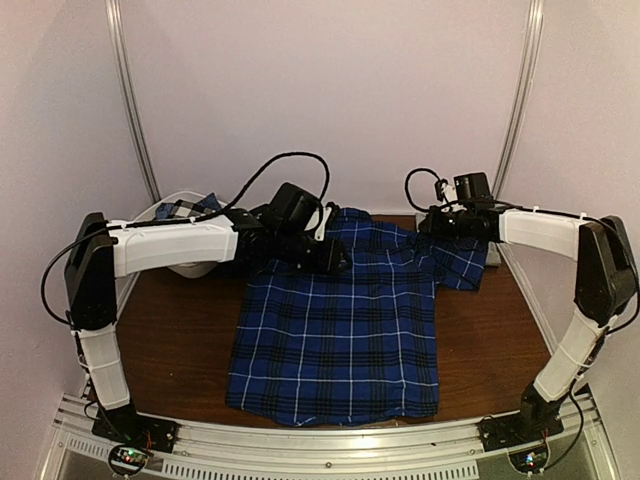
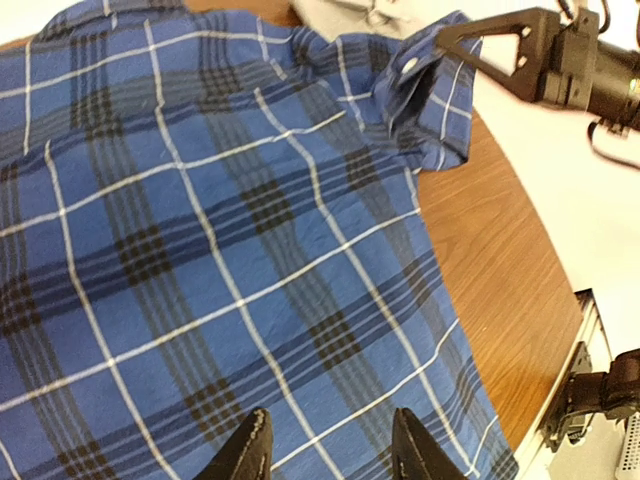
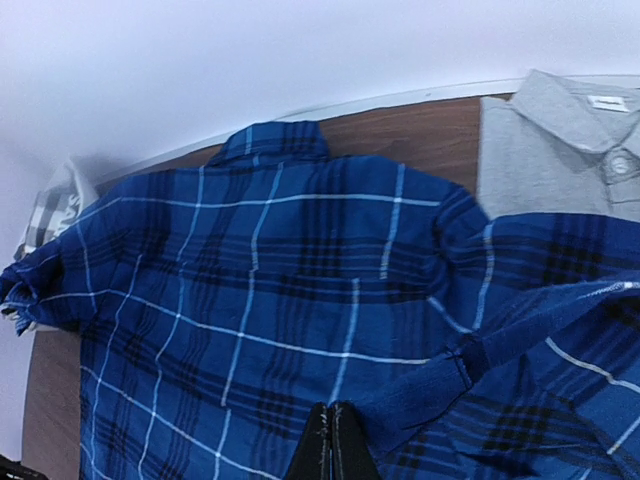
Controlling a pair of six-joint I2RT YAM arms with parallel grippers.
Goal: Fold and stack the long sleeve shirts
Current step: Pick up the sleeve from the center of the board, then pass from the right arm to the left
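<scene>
Small booth on my feed: plain pale walls (image 1: 330,90), soft even light.
Dark brown wood bench (image 1: 170,350), metal poles (image 1: 131,100) in back corners, slotted aluminium rail (image 1: 330,443) along near edge.

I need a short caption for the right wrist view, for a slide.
Right gripper pinching the blue plaid shirt, a grey shirt beyond it.

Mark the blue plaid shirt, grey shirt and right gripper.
blue plaid shirt (image 1: 335,340), top external view, middle of the spread panel.
grey shirt (image 3: 545,150), right wrist view, fabric below the collar.
right gripper (image 3: 333,412), right wrist view, between its pinched fingertips.
</scene>
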